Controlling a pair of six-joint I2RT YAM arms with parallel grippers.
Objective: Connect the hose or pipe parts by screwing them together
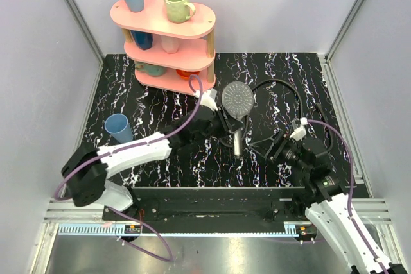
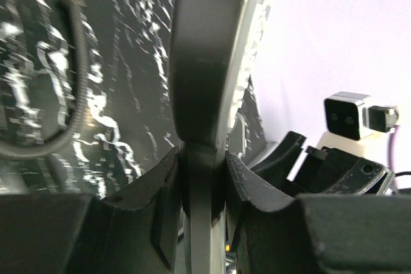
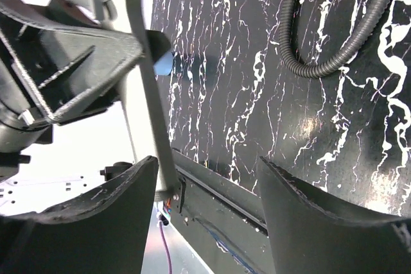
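Through the left wrist camera, only a blurred stretch of hose point(image 2: 76, 62), cropped at the left edge. Shower head point(image 2: 199, 62) cut off at the top. At the right wrist, hose cropped top and right. From above, cups point(image 1: 142, 40) half hidden under shelves point(image 1: 192, 61).

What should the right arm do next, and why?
Probably reach the open right end effector toward the black hose and grip it: the left end effector is shut on the shower head handle, while the hose lies ungripped on the table.
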